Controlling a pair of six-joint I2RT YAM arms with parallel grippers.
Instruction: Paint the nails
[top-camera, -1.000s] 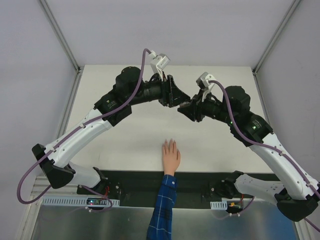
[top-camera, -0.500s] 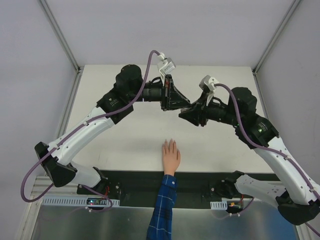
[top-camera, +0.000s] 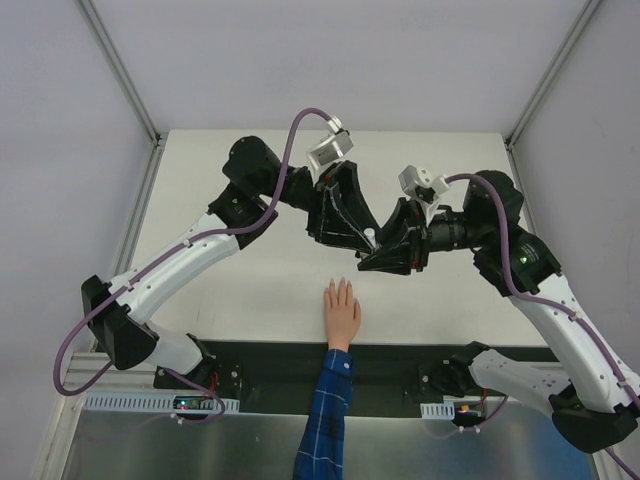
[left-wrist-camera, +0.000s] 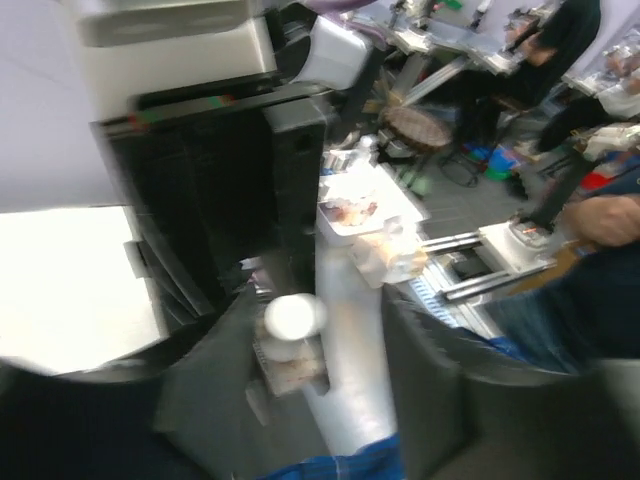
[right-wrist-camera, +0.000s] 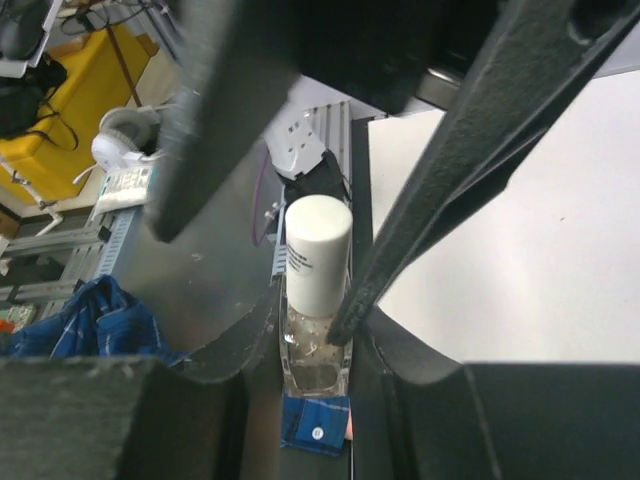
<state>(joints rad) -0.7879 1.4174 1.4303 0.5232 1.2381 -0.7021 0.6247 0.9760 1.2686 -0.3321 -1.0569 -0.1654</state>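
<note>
Bottle held beyond the fingertips, cap on.
Right gripper pinches polish bottle; left gripper jaws spread astride its cap. Nails lie nearside of both, mannequin hand at table's near edge, fingers pointing far.

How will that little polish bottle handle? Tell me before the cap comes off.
The polish bottle looks like clear glass, so it is probably rigid, smooth and somewhat slippery; a firm pinch like the right gripper's seems wise. Its white cap is tall against a small body, so standing free it would likely tip easily. Being small, it is probably light.
</note>
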